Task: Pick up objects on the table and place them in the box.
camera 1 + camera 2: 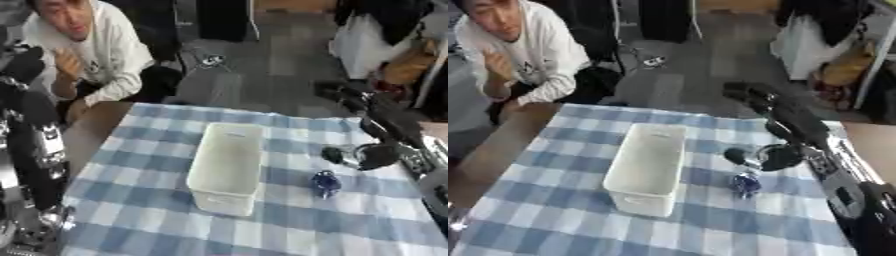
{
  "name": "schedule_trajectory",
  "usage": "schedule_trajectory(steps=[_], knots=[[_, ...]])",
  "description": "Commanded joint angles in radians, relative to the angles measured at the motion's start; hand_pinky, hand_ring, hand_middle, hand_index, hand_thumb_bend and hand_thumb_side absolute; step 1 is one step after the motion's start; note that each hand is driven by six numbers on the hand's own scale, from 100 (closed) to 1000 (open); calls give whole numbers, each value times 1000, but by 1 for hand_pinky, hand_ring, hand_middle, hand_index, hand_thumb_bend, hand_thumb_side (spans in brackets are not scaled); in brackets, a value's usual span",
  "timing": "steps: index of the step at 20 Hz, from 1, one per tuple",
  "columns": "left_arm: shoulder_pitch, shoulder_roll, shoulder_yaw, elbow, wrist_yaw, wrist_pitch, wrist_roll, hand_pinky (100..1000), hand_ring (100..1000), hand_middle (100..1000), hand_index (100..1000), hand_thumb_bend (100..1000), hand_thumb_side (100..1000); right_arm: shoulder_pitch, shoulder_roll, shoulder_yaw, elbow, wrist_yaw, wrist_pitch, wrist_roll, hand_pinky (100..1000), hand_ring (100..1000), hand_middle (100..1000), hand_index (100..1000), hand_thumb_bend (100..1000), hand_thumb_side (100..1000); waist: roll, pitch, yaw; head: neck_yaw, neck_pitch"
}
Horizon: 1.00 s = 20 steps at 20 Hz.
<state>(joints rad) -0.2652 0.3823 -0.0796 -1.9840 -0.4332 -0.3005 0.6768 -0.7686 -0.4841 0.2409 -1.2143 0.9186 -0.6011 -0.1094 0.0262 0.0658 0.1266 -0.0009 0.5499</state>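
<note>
Blue-and-white checked cloth [131, 210] covers the surface. White plastic box [227, 167] stands near the centre of it, long side running near to far, open top, nothing visible inside. Small dark blue object [325, 183] lies on the cloth to the right of the box, apart from it. Right hand [363, 156] hangs just beyond and right of the blue object, not touching it; its fingers [333, 155] are mostly open and hold nothing. Left arm [35, 150] stands at the left edge; its hand cannot be made out.
</note>
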Motion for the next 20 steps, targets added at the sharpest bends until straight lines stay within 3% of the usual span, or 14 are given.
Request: schedule_trajectory(steps=[1,9,20], knots=[[-4,21,0,-16,7,2,-3,829,793,955,977,213,811,-30,-5,-19,50,62,-9,-16,897,833,925,960,713,1000,1,-13,1,-5,10],[-5,21,-1,-16,6,3,-5,830,793,955,977,206,814,-38,19,-45,181,198,-2,-54,874,834,929,963,780,1000,3,-9,0,-1,4],[-8,20,-4,-16,8,3,-8,831,793,955,977,198,815,-26,48,-22,239,262,-40,-68,850,831,921,961,734,1000,3,-5,4,14,-2]])
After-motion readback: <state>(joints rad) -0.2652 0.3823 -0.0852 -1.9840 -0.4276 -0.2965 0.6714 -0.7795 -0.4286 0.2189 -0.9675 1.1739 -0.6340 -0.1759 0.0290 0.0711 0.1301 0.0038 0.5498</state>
